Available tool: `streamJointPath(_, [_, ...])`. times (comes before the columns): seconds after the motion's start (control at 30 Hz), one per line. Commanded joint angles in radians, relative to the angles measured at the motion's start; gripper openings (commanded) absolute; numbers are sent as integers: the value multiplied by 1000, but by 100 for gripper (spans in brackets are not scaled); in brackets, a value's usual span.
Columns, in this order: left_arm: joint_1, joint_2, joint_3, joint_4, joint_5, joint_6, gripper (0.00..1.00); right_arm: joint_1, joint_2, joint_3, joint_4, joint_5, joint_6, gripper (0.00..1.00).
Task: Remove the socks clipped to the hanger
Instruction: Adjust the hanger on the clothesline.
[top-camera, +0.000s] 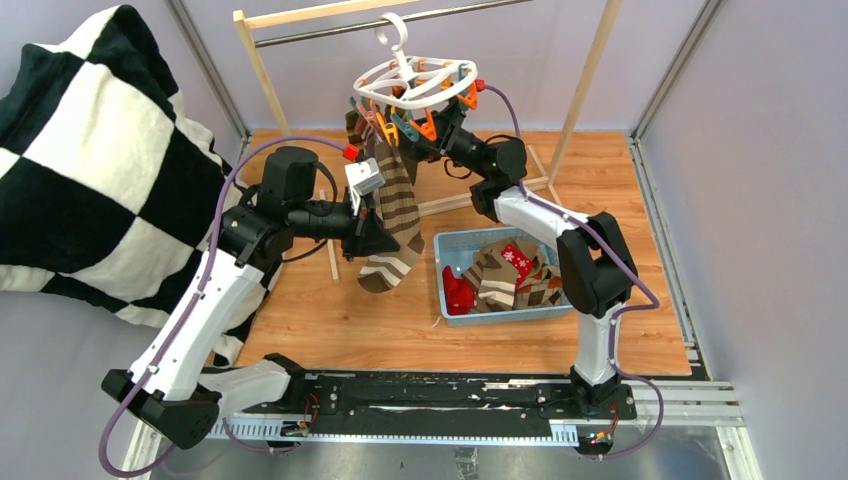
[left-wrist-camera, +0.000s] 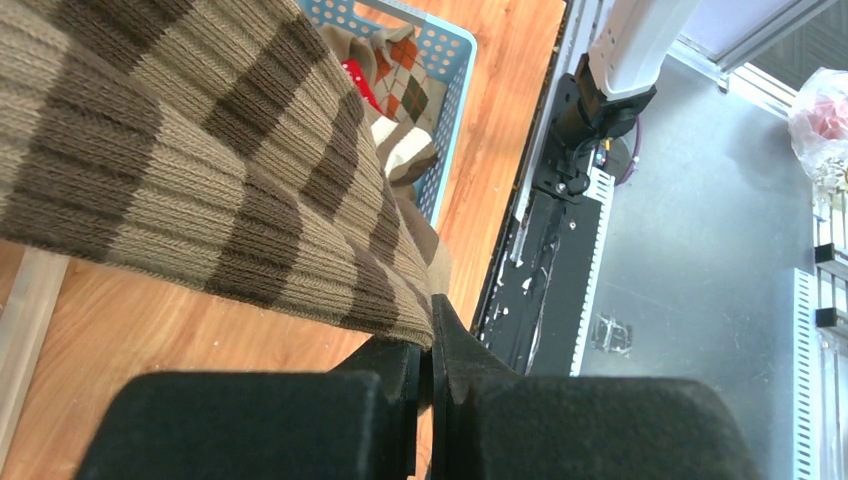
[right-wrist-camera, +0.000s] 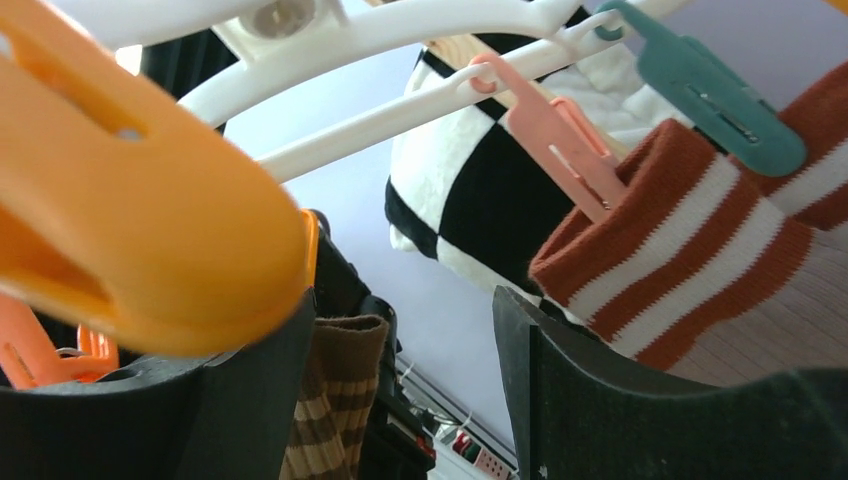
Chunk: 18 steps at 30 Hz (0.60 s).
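Left gripper (left-wrist-camera: 432, 350), jaws clamped, steadies the brown striped sock (left-wrist-camera: 200, 150) — right gripper (right-wrist-camera: 400, 305), jaws apart, nears an orange clothespin (right-wrist-camera: 140, 190) (presumably to release it).

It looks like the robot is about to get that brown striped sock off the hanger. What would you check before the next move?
1. Left gripper shut on the brown striped sock: ok.
2. Right gripper open, up among the clips of the hanger: ok.
3. Right gripper lined up on the clip that holds this sock: cannot tell; an orange clip sits right against it.
4. Sock freed from the hanger: not ok, its top hangs from there.
5. Blue basket beside the sock to take it: ok, other socks lie in it.
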Motion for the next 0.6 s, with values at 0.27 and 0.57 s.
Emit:
streamJointPath(0.27, [5,-22,3,-4,-21,11,0,25,-13,71,135,-87,67,70])
streamJointPath(0.57, [5,-28,2,-5,-23,14,0,5,-85,-23,100,-116,28,70])
